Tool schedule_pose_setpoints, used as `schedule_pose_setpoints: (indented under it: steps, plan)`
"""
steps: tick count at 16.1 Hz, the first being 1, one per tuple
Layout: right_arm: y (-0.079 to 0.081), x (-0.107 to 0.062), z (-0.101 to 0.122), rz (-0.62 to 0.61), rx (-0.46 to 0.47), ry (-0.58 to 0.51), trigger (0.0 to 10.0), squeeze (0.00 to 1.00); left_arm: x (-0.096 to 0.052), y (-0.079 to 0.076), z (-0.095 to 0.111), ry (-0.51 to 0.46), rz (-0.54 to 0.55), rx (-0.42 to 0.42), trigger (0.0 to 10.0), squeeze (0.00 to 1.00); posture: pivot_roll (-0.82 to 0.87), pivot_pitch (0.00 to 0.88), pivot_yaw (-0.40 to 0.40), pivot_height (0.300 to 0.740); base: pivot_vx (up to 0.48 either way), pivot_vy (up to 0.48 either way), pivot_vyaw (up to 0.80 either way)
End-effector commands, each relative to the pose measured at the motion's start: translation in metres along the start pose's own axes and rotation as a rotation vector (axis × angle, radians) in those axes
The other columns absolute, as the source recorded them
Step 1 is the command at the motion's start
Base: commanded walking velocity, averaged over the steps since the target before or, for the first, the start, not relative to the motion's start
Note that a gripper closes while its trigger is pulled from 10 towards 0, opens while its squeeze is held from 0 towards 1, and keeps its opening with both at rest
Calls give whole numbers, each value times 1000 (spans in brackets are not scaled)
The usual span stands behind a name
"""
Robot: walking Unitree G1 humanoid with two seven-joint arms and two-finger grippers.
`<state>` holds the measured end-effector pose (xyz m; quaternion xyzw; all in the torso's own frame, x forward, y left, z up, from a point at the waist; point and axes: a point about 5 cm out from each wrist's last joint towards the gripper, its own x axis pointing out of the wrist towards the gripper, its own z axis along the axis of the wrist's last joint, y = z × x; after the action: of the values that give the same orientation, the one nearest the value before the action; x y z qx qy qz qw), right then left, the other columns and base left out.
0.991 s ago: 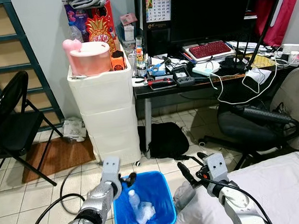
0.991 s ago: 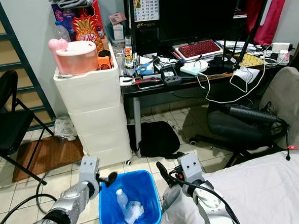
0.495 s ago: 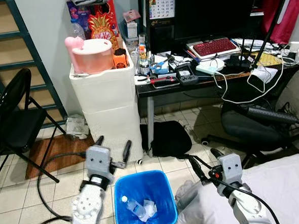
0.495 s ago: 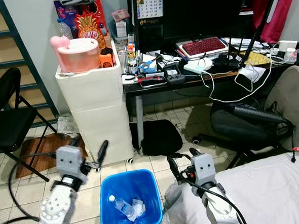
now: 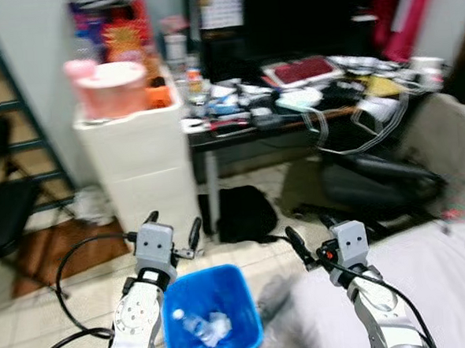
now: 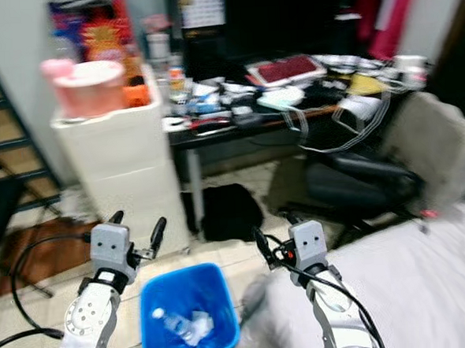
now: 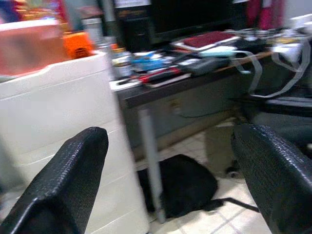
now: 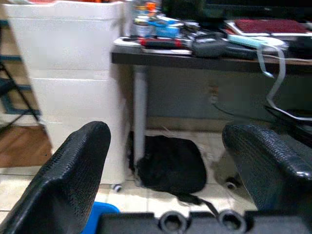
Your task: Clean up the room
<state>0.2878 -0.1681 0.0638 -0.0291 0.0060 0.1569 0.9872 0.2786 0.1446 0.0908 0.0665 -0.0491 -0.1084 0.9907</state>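
Step in hand: judged from the blur in the head views, the robot is turning right toward the white bed to find the next thing to clear.
Doing it well: let the view settle before choosing a target; the desk (image 5: pixel 238 133) is crowded with small items and trailing white cables (image 5: pixel 371 118), so pick one loose piece near the edge and keep both arms tucked so they do not catch the bin rim or the cables.
Bin: on the tiled floor between the two arms, just in front of the white drawer unit (image 5: pixel 141 160); a clear plastic bottle (image 5: pixel 190 325) and some crumpled wrapping lie inside.
Left gripper (image 5: pixel 173 229): raised just beside the bin's far left corner, forearm rising from below, wrist pointing toward the drawer unit and desk leg.
Left fingers (image 7: pixel 68 180): spread wide, nothing between them.
Right gripper (image 5: pixel 308 244): held up at like height, over the edge of the white bed (image 5: pixel 445 287), aimed at the desk and the black bag (image 8: pixel 170 163) on the floor under it.
Right fingers (image 8: pixel 73 175): also parted wide and empty.
Risk: the black office chair (image 5: pixel 383 184) stands close on the right and may block the reach to the desk.
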Motion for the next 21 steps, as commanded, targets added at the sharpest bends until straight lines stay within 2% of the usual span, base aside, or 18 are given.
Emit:
schedule_pose_setpoints:
  steps: [1, 2, 4, 5, 8, 10, 13, 19, 21]
  plan:
    - [-3, 2, 3, -5, -9, 2, 10000, 0, 6, -3, 4, -4, -24, -1, 10000, 0, 11, 0, 4, 740, 0, 0, -800]
    - [-3, 2, 2, -5, -8, 4, 10000, 0, 7, -4, 5, -7, -32, 14, 10000, 0, 10, 0, 6, 740, 0, 0, -800]
    - [-2, 1, 2, -1, 0, 8, 10000, 0, 9, -9, 6, -3, -71, -5, 10000, 0, 6, 0, 12, 740, 0, 0, -800]
    - [-2, 1, 1, 1, 2, 10, 10000, 0, 9, -10, 6, -2, -81, 31, 10000, 0, 6, 0, 13, 740, 0, 0, -800]
    - [0, 0, -1, 4, 6, 16, 10000, 0, 11, -15, 9, -30, -116, 66, 10000, 0, 3, 0, 18, 740, 0, -119, -800]
    - [0, 0, -1, 6, 7, 19, 10000, 0, 8, -22, 12, -58, -170, 42, 10000, 0, -1, 0, 22, 740, 0, -480, -800]
    - [-1, -1, -2, 3, 5, 24, 10000, 0, 6, -23, 13, -65, -191, 20, 10000, 0, -1, 0, 22, 740, 0, -480, -800]
    - [-3, -1, -4, 1, 6, 36, 10000, 0, 7, -26, 10, -52, -208, -31, 10000, 0, -14, 0, 26, 740, 0, 0, -800]
    - [-3, -2, -6, 3, 7, 43, 10000, 0, 4, -26, 8, -42, -230, -25, 10000, 0, -14, 0, 26, 740, -351, 332, -800]
